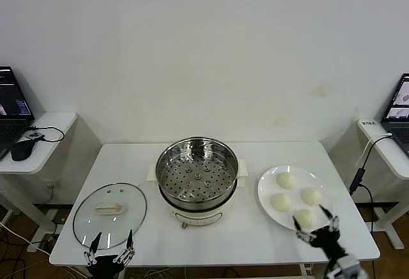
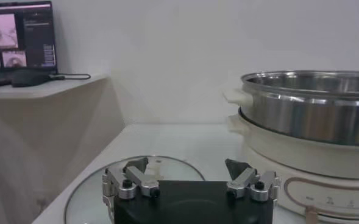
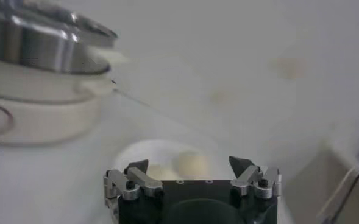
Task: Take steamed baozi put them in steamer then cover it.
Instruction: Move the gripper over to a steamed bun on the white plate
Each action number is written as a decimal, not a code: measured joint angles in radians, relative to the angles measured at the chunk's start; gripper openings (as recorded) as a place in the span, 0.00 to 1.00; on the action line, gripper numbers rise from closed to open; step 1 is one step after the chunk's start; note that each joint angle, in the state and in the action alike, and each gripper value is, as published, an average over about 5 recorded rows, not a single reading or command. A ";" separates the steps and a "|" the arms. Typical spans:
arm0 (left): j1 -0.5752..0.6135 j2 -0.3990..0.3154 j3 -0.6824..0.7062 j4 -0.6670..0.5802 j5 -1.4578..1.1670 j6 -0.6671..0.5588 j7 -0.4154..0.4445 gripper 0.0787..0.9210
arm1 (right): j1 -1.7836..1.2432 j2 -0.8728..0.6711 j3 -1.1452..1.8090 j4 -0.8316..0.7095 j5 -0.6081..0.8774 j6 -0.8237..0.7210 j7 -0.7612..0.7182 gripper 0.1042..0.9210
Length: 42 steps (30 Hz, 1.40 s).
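The steamer [image 1: 197, 177] stands at the table's middle, a shiny steel pot with a bare perforated tray on a white base; it also shows in the left wrist view [image 2: 313, 109] and the right wrist view [image 3: 39, 42]. Several cream-white baozi [image 1: 286, 180] lie on a white plate [image 1: 265, 186] to its right. The glass cover [image 1: 110, 215] with its white bar handle lies flat to the steamer's left. My left gripper [image 1: 112, 239] [image 2: 186, 165] hangs open at the cover's near rim [image 2: 88, 195]. Over the plate's near edge my right gripper [image 1: 314, 221] [image 3: 188, 163] is open, a baozi [image 3: 191, 164] just ahead of it.
The white table [image 1: 255, 241] has its front edge just under both grippers. Low side desks flank it: one at the left with a laptop and a mouse [image 1: 22, 148], one at the right with a laptop and a hanging cable [image 1: 358, 177].
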 measured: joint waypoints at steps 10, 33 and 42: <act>0.011 -0.013 -0.018 -0.019 0.054 0.007 0.007 0.88 | 0.286 -0.266 -0.144 -0.156 -0.101 -0.023 -0.224 0.88; -0.002 -0.026 -0.061 -0.022 0.046 -0.035 -0.005 0.88 | 1.297 -0.385 -1.221 -0.615 -0.141 0.063 -0.654 0.88; 0.000 -0.023 -0.081 -0.022 0.043 -0.050 -0.004 0.88 | 1.390 -0.281 -1.347 -0.747 -0.157 0.066 -0.672 0.88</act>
